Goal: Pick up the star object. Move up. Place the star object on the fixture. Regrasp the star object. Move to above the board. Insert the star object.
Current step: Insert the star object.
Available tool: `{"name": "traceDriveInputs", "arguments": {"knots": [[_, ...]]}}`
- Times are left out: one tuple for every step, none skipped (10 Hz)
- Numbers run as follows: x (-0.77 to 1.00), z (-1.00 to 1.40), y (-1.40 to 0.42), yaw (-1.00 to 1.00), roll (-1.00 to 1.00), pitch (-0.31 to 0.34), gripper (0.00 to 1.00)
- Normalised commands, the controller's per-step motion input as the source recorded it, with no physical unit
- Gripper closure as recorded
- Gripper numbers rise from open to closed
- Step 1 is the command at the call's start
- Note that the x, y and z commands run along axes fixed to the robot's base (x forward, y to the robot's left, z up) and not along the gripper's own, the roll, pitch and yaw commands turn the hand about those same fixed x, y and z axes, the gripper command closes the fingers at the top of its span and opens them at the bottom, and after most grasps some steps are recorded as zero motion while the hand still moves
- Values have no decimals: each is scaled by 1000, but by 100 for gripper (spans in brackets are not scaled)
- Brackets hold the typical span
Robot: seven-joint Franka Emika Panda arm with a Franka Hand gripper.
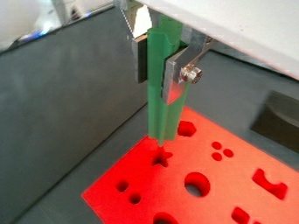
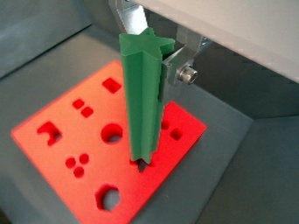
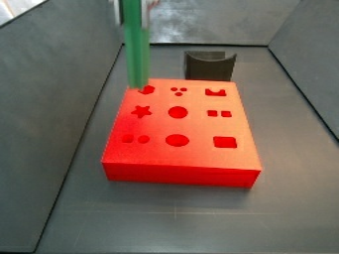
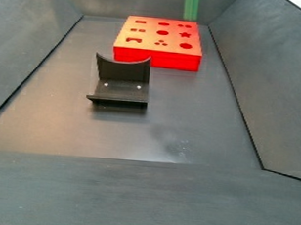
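Note:
The star object [image 1: 163,105], a long green peg, hangs upright with my gripper [image 1: 158,74] shut on its upper part; a silver finger [image 2: 170,66] presses its side. Its star-shaped top [image 2: 142,44] shows in a wrist view. The peg's lower tip hovers just above the star hole [image 1: 163,158] of the red board [image 1: 233,171]. In both side views the peg [image 3: 134,45] [image 4: 192,2] comes down from the upper edge over the board [image 3: 179,169] [image 4: 158,56]; of the gripper only the fingertips show, in one of them. The dark fixture [image 4: 120,83] stands empty.
The board carries several holes: circles, squares and a crown shape [image 3: 215,91]. The fixture [image 3: 209,64] sits on the grey floor off one short side of the board. Sloping grey walls [image 3: 66,119] enclose the floor on all sides.

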Motion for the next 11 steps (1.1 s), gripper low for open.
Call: {"name": "traceDriveInputs", "arguments": {"knots": [[-6,-23,0,14,0,0,100],[0,-63,0,0,0,0,100],[34,-411,129,140,0,43,100],[140,-494,197,217,0,49,100],[163,-231,111,97,0,30,100],[0,-34,0,0,0,0,100],[197,0,-171,23,37,0,100],[323,0,-86,114,31,40,100],[29,0,-6,40,0,0,100],[0,-29,0,0,0,0,100],[0,-83,-280,-443,10,6,100]]}}
